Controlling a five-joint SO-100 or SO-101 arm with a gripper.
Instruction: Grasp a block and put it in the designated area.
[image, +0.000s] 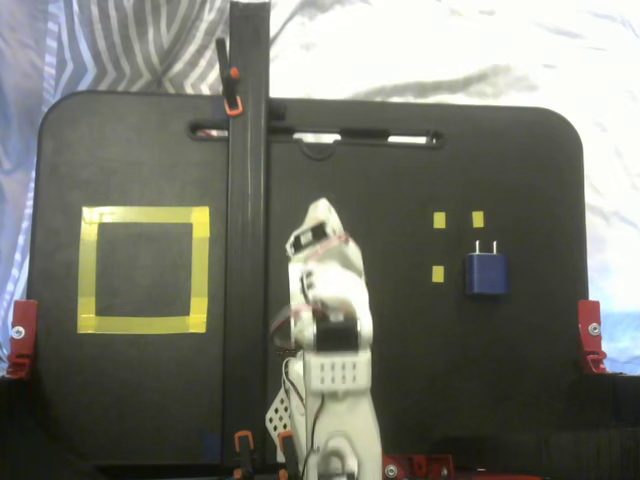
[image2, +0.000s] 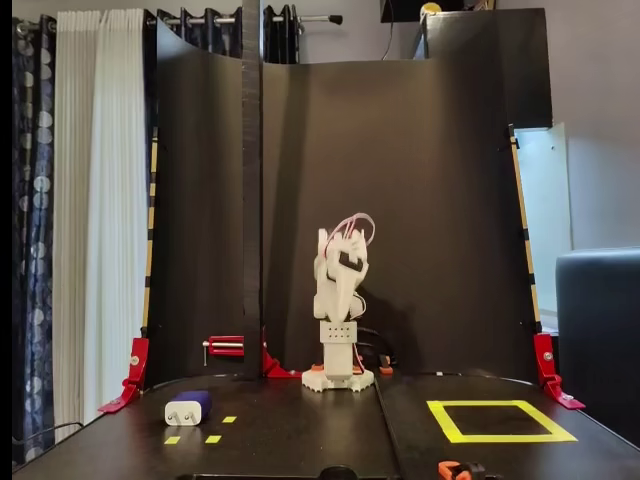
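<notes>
Centrally, the black board (image: 420, 380) fills both fixed views. A black upright bar (image: 247, 200) crosses it between the area (image: 144, 269), at centre left seen from above, and the white arm (image: 330, 340) at lower centre. The block (image: 485, 272) lies flat at centre right, prongs toward the top edge, beside three small yellow squares (image: 438, 273). The gripper (image: 318, 222) is raised, well apart from the block; its fingers are shut. Red clamps (image: 592, 335) hold the board edges.
</notes>
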